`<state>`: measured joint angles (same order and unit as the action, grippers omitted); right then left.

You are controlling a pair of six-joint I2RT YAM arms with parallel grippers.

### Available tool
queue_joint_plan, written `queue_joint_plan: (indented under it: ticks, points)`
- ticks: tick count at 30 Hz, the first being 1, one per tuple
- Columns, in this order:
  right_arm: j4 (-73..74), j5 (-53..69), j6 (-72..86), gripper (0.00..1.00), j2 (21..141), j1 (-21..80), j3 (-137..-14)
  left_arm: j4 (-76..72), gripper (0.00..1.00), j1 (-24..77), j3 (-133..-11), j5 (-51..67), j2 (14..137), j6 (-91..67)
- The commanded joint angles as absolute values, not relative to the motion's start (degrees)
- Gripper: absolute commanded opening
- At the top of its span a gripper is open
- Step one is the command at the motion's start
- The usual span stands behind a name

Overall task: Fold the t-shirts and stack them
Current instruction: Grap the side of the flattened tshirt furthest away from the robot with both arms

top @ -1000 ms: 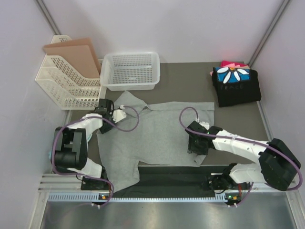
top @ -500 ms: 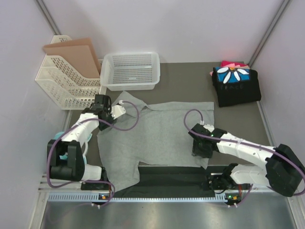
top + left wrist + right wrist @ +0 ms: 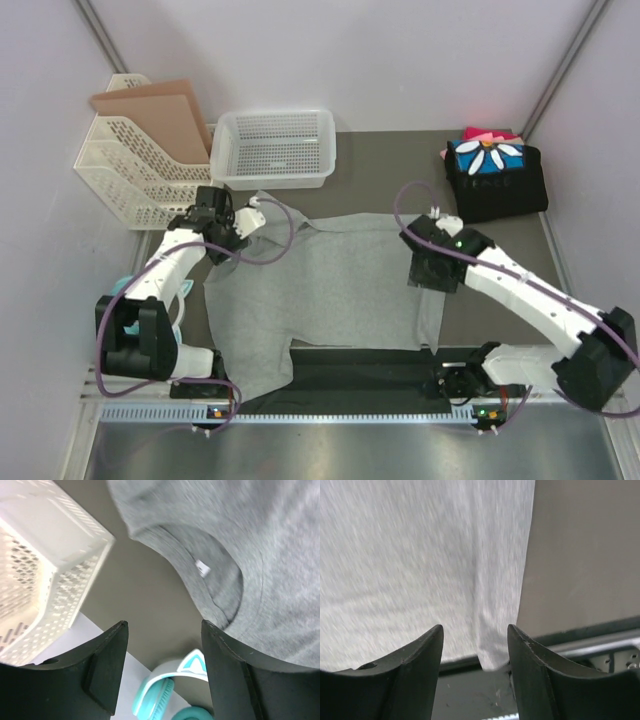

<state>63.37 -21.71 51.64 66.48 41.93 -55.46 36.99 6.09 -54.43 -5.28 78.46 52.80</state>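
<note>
Lying t-shirt [image 3: 340,290]: soft heather-grey knit, flat.
Left gripper [image 3: 162,625]: jaws apart, empty; curved ribbed collar [image 3: 220,580] just ahead.
Right gripper [image 3: 475,628]: jaws apart, empty, over the t-shirt's straight edge.

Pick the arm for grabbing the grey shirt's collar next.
Left. The left fingers stand open right beside the collar of the grey t-shirt. The right fingers hang over the shirt's opposite end, away from the collar.
</note>
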Motion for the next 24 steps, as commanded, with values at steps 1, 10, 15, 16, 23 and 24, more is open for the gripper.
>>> queue_joint_plan:
  ticks: [1,10,15,16,23,24]
  points:
    - [53.98,-24.26,40.8,0.53,76.87,31.13,-62.66,38.14,0.65,6.33,-60.02,-1.32,76.64,47.56]
    - [45.97,-19.95,34.28,0.51,95.96,14.86,-74.96,35.95,0.65,6.42,-60.64,-0.71,78.57,46.5]
    - [43.77,-18.11,34.01,0.49,102.29,12.31,-77.6,35.6,0.65,6.5,-61.61,1.3,80.59,45.36]
    - [43.42,-17.84,34.01,0.49,102.91,12.13,-78.22,35.51,0.65,6.59,-61.79,1.49,80.94,45.18]
    - [43.07,-17.31,33.93,0.48,109.24,11.34,-82.7,34.37,0.65,9.14,-62.4,1.41,83.05,44.03]
    - [43.07,-17.4,33.93,0.48,110.38,11.25,-83.23,34.02,0.65,9.66,-62.23,0.62,83.49,43.95]
